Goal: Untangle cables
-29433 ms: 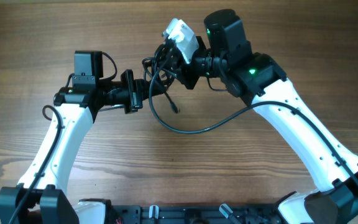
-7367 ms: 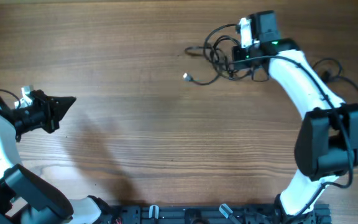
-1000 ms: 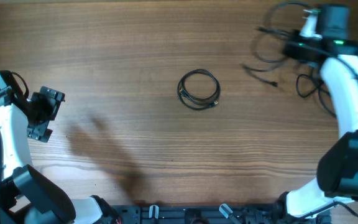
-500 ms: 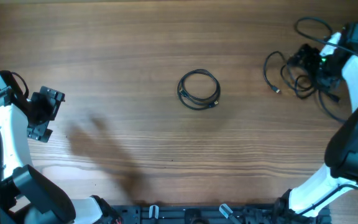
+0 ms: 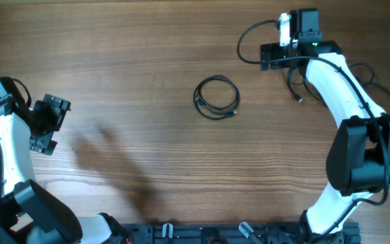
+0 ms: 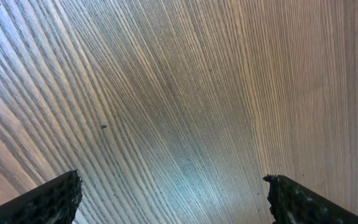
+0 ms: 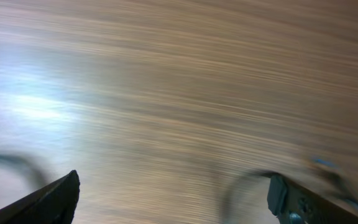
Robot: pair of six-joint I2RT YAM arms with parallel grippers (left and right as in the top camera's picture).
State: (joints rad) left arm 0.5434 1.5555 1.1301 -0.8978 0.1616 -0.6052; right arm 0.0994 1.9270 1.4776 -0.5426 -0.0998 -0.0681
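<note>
Coil (image 5: 217, 98) is lying near right gripper (image 5: 267, 56), on its left. Left gripper (image 5: 46, 127) is sitting well apart. Both are gaping wide, empty.

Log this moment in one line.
left gripper: fingers open, empty; right gripper: fingers open; coiled cable: mid-table, apart from both; loose cables: beside right arm
</note>
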